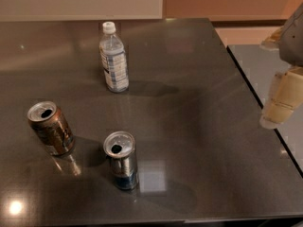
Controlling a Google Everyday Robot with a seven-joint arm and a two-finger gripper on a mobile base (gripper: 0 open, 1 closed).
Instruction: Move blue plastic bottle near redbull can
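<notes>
The blue plastic bottle [113,58] stands upright at the far middle of the dark table [199,126]; it is clear, with a white cap and a white-and-blue label. The redbull can [121,160], slim and silver with a blue lower band and an opened top, stands near the front edge, well in front of the bottle. My gripper [280,103] is a cream-coloured piece at the right edge of the view, past the table's right edge and far from both things. It holds nothing that I can see.
A wider brown can [50,128] with an opened top stands at the left, to the left of and slightly behind the redbull can. A second grey surface [258,65] lies to the right of the table, under the arm. A wall runs along the back.
</notes>
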